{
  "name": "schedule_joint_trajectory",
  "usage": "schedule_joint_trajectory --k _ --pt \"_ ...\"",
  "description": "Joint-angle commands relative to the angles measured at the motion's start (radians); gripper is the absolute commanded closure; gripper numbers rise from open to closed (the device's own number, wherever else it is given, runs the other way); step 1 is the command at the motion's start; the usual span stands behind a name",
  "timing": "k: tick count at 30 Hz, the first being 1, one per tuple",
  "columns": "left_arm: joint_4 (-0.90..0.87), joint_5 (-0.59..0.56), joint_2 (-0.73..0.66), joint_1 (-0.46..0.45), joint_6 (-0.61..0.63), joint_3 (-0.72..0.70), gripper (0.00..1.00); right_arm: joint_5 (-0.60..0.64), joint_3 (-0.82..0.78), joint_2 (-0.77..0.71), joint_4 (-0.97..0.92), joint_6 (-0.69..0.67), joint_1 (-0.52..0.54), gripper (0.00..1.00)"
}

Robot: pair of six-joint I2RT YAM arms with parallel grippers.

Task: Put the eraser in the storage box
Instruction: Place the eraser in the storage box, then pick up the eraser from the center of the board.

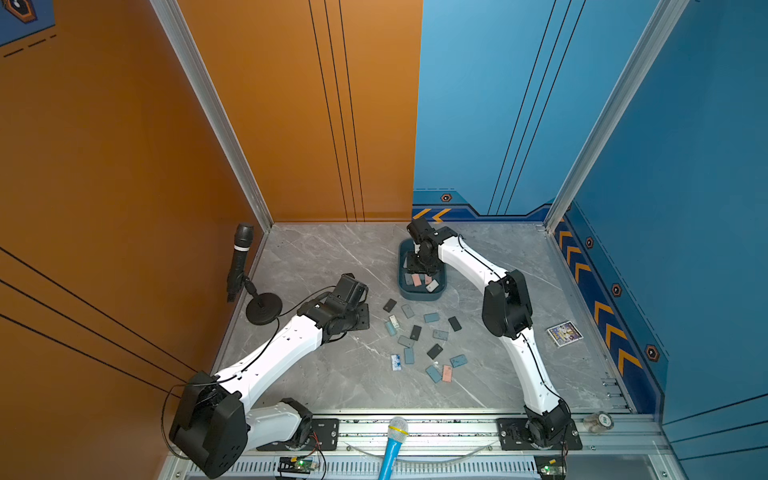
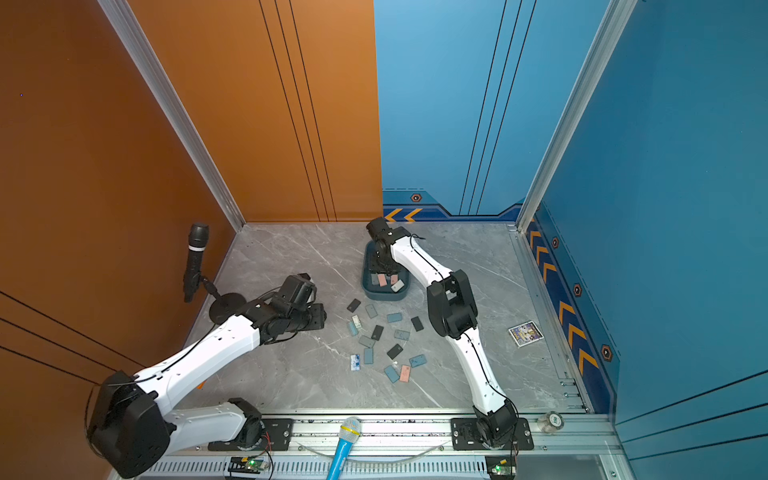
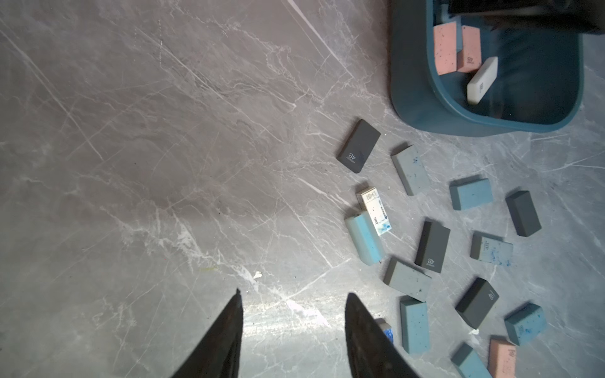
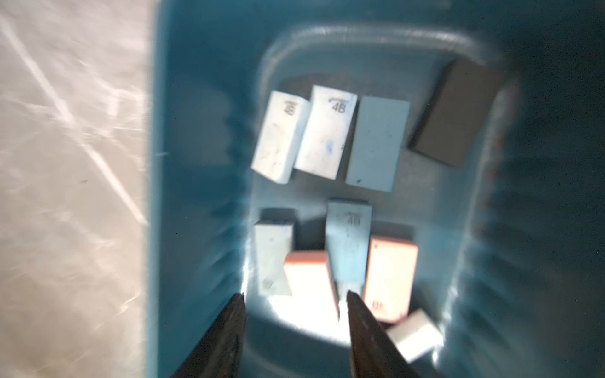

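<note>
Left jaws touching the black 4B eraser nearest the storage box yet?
Apart. The left wrist view shows bare table between the left gripper, jaws open, and the black 4B eraser, which lies near the storage box.

In both top views the right gripper covers the far half of the storage box; contents there are unseen. Right wrist view: the box walls are blurred. Left wrist view: the picture's edge crops the box and a pink eraser.

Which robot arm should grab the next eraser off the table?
Left. The left gripper hangs open over the table, just beside the loose erasers, while the right gripper is away over the storage box.
</note>
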Motion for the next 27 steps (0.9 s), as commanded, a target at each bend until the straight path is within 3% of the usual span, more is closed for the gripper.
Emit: schedule_joint_trajectory --k 1,11,27 --pt "-0.028 0.039 -0.024 0.004 -0.006 -0.018 0.49 0.039 -0.041 -0.130 -0.036 -0.028 0.011 0.46" --pt "-0.032 0.106 0.012 -0.045 0.005 -0.006 0.48 0.090 -0.313 -0.406 0.037 -0.032 0.024 0.40" --pt "-0.088 0.014 0.180 -0.198 -0.071 0.100 0.44 0.142 -0.881 -0.810 0.223 0.051 -0.008 0.36"
